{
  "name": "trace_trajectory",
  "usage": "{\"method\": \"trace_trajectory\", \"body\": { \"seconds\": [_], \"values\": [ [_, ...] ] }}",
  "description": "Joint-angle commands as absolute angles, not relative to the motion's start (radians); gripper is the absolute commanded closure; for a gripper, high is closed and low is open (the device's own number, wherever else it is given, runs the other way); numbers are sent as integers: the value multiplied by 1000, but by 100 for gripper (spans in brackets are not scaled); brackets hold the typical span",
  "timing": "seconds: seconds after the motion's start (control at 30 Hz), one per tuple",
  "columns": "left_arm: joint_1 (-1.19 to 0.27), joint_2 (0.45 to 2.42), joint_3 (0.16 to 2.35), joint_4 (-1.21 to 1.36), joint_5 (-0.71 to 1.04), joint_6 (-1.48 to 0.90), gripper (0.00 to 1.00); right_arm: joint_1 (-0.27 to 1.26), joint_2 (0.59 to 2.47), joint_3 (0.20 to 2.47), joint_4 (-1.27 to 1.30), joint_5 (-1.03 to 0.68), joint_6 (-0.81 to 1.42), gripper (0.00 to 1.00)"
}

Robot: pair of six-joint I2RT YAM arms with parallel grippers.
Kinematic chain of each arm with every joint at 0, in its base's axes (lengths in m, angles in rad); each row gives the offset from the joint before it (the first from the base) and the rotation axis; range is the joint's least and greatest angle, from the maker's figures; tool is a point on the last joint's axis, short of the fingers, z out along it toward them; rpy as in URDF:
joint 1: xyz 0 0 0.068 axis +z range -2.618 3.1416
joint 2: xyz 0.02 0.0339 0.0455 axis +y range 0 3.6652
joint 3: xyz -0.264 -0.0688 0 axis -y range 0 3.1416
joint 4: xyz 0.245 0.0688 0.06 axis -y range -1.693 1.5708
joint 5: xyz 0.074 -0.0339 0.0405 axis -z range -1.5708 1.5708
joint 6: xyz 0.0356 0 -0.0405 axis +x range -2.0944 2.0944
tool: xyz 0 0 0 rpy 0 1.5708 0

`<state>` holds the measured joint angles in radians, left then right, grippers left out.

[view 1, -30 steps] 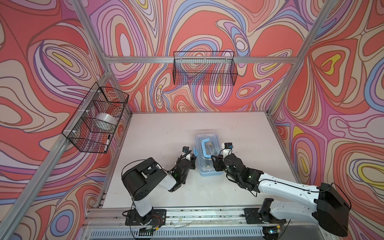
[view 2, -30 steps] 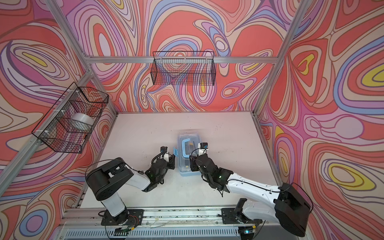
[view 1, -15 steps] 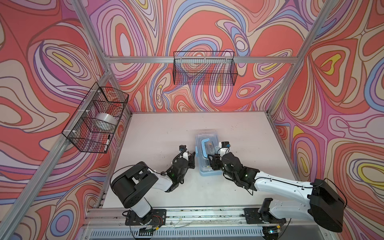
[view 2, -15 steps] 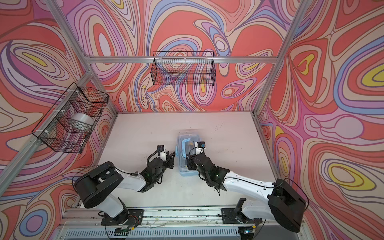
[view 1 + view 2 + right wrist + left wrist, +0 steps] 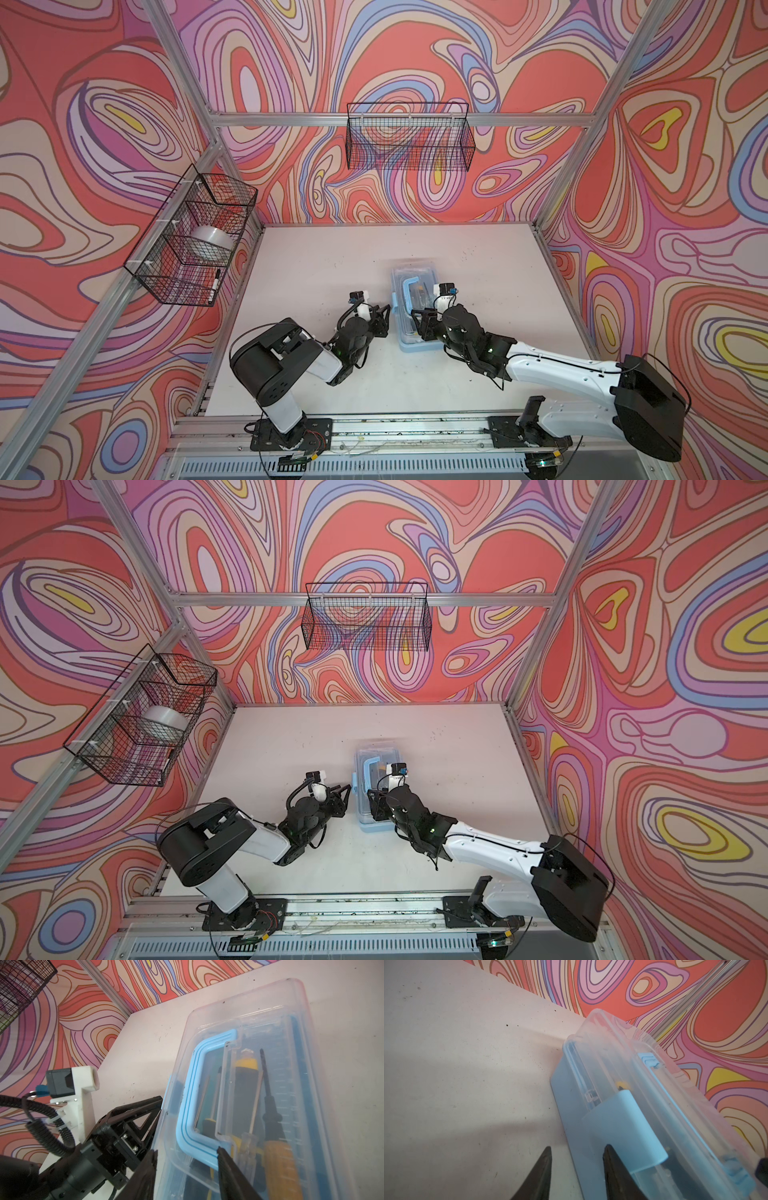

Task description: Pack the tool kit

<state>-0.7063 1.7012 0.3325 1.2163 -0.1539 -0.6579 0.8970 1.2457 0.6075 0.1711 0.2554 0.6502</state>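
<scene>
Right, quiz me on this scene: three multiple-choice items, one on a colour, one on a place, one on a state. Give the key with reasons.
1. The handle of the tool box is: A red; B green; C light blue.
2. The white roll sits: A on the table; B in the wire basket on the left wall; C on the back rail.
3. The clear lid is: A down on the box; B propped upright; C lying on the table.
Key: C, it shows light blue against the lid; B, mesh surrounds it; A, screwdrivers show through it.
</scene>
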Motion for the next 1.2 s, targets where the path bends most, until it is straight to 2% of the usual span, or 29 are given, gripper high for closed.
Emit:
{"method": "trace_trajectory", "body": {
  "seconds": [0.0, 0.43, 0.93, 1.17],
  "values": [
    [-683, 1735, 332, 1349, -66, -743, 59, 894, 1256, 574, 94, 236, 672, 51],
    [-669, 1645, 359, 1245, 6, -793, 62, 894, 1286, 578, 81, 259, 698, 51],
    [-661, 1680, 392, 1267, 104, -858, 71, 894, 1351, 592, 103, 238, 699, 52],
    [-658, 1659, 399, 1209, 96, -849, 73, 894, 1341, 588, 91, 250, 698, 52]
  ]
}}
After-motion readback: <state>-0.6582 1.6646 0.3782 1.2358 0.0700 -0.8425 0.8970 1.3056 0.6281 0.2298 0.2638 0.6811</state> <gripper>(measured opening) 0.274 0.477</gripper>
